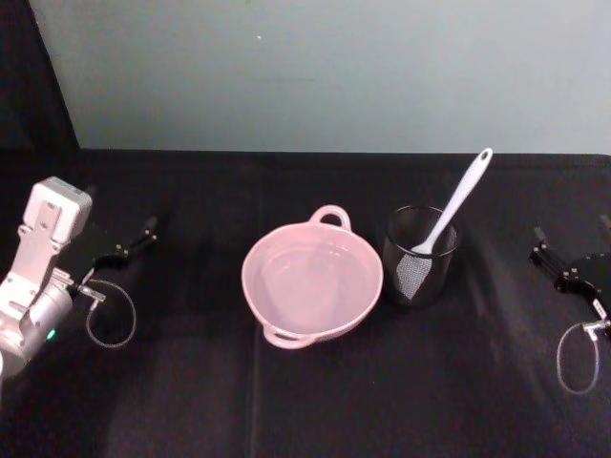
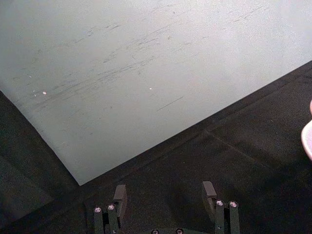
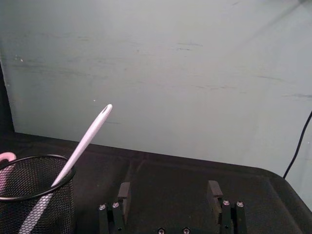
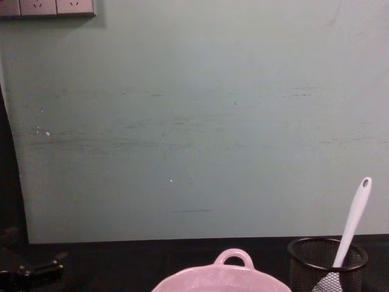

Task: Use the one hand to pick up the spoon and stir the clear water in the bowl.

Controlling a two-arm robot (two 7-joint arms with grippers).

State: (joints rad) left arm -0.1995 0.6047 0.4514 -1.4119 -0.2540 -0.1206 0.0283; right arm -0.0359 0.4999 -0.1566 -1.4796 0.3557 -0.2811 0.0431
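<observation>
Because the spoon (image 1: 456, 205) stands scoop-down in the mesh cup (image 1: 420, 256), just right of the bowl (image 1: 310, 283), its light, stiff, slippery handle is best pinched high. The right end effector (image 3: 169, 194), right of the cup, is spread; the left (image 2: 164, 195) also.

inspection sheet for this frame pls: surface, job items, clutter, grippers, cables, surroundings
Surface: black cloth table, no spills seen.
Job's things: pink bowl at centre, water in it, hard to make out. White spoon stands scoop-down in the black mesh cup, to the bowl's right, handle leaning up and away from the bowl.
Clutter: nothing seen.
Grippers: left gripper open, at the table's left side, holding nothing. Right gripper open, at the right side, holding nothing, right of the cup.
Cables: a wire loop by the left gripper, another by the right.
Surroundings: pale green wall behind, sockets upper left.
</observation>
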